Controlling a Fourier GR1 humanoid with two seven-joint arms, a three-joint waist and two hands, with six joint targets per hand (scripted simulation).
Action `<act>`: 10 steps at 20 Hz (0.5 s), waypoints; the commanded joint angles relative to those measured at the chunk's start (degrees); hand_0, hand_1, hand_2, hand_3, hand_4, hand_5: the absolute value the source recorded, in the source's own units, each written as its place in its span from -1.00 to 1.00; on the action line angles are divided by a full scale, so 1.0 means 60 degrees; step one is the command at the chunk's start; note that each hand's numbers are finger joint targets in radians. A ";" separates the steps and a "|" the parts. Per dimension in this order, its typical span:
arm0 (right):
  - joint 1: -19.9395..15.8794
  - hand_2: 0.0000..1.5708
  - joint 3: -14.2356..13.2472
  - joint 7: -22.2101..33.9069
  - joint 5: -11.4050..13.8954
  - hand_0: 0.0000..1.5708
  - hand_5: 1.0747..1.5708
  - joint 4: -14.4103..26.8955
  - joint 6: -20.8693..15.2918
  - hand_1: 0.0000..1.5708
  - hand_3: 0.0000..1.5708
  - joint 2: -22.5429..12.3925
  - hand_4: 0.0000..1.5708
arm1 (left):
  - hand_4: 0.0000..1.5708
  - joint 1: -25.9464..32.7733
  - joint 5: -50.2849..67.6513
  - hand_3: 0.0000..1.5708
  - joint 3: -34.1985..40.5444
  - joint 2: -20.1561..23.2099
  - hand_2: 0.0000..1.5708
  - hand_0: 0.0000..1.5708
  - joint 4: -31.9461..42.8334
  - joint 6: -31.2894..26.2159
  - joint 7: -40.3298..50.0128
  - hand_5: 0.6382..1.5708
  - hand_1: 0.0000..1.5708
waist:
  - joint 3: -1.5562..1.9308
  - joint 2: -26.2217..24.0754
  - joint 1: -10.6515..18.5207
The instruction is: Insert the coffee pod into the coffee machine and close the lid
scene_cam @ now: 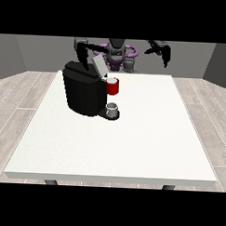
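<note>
The big black box-shaped coffee machine (83, 92) stands on the white table (132, 143), its grey lid (99, 65) tilted open. The hand at the view's left (82, 53) hovers just behind that lid; whether its fingers are curled I cannot tell. The hand at the view's right (163, 51) hangs idle, holding nothing. The pod seems seated in the red holder (112, 86), so press the lid down squarely.

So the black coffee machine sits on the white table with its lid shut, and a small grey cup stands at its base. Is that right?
Not quite. The front view shows the lid tilted up, open, not shut. The rest holds: the black coffee machine sits on the white table, and a small grey cup stands at its base.
</note>
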 commanded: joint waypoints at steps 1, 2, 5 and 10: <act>-0.0284 -1.00 0.0212 -0.0093 -0.0020 -1.00 1.00 0.0164 0.0424 -1.00 -1.00 -0.0123 -1.00 | -0.53 0.0268 0.0068 -1.00 0.0122 0.0240 -1.00 -1.00 -0.0265 0.0261 -0.0218 1.00 -1.00 | -0.0002 0.0325 -0.0333; -0.0608 -1.00 0.0119 -0.0021 0.0106 -1.00 1.00 0.0434 0.0076 -1.00 -1.00 -0.0119 -1.00 | -0.57 0.0319 0.0296 -1.00 -0.0252 -0.0135 -1.00 -1.00 -0.0772 0.0017 0.0601 1.00 -1.00 | 0.0000 0.0150 0.0109; -0.0627 -1.00 0.0347 -0.0377 0.0149 -1.00 1.00 0.0395 0.0240 -1.00 -1.00 0.0076 -1.00 | -0.58 0.0513 -0.0191 -1.00 -0.0132 0.0303 -1.00 -1.00 -0.0496 0.0336 -0.0379 1.00 -1.00 | -0.0002 0.0618 -0.0191; -0.0978 -1.00 0.0746 0.0124 0.0507 -1.00 1.00 0.0424 -0.0034 -1.00 -1.00 0.0284 -0.84 | -0.54 0.1002 -0.0200 -1.00 -0.0254 0.0237 -1.00 -1.00 -0.0562 0.0465 -0.0283 1.00 -1.00 | -0.0003 0.0368 -0.0241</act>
